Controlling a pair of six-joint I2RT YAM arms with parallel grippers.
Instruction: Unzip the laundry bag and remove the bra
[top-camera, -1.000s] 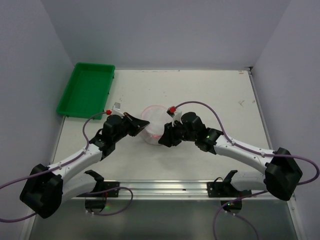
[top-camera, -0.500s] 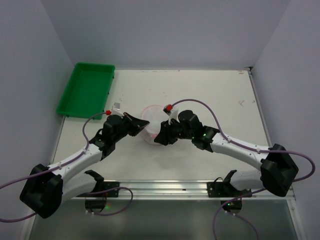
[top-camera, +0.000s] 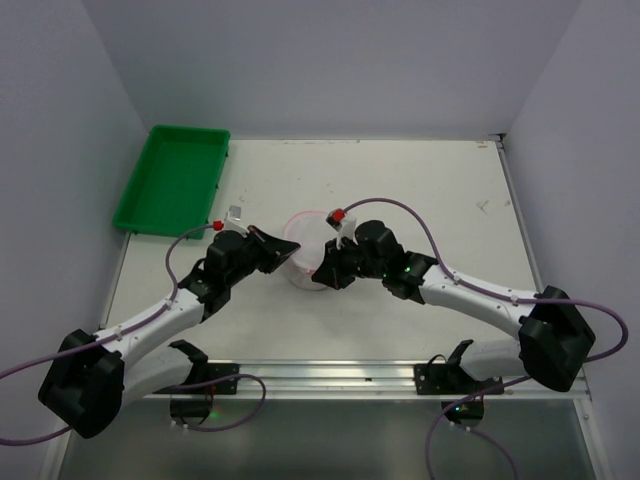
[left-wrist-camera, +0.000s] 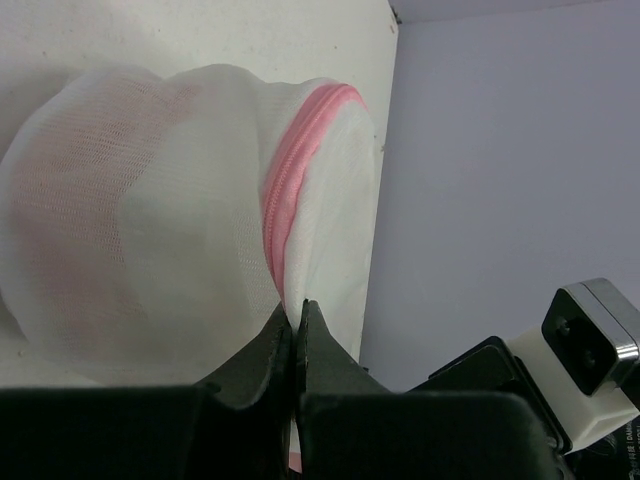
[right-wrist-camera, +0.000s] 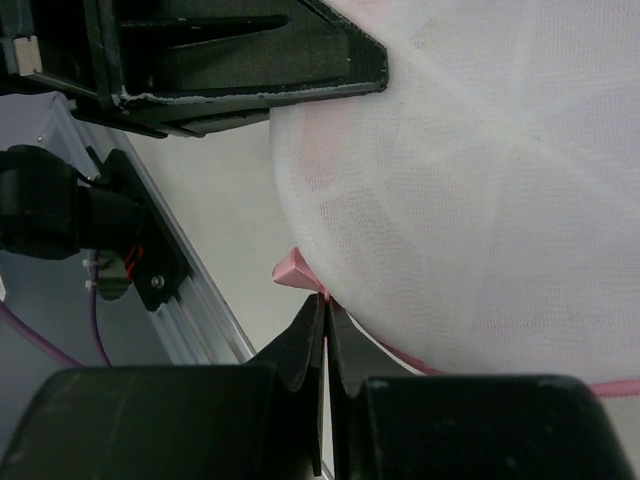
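The laundry bag (top-camera: 308, 258), a small round drum of translucent white mesh with pink zip trim, sits mid-table between both grippers. My left gripper (top-camera: 287, 251) is shut on the bag's left rim; in the left wrist view (left-wrist-camera: 295, 305) its fingertips pinch white mesh beside the pink zip (left-wrist-camera: 292, 180). My right gripper (top-camera: 325, 274) is shut at the bag's near right side; in the right wrist view (right-wrist-camera: 325, 300) it pinches a pink tab (right-wrist-camera: 296, 270) at the trim under the mesh (right-wrist-camera: 480, 200). A faint pink shows through the mesh; the bra itself cannot be made out.
A green tray (top-camera: 172, 177) stands at the back left by the wall. The aluminium rail (top-camera: 320, 375) with both arm bases runs along the near edge. White walls close in the table on three sides.
My right gripper has moved left and a little forward, closing in on the bag's near right edge. The left arm and the bag have hardly moved.
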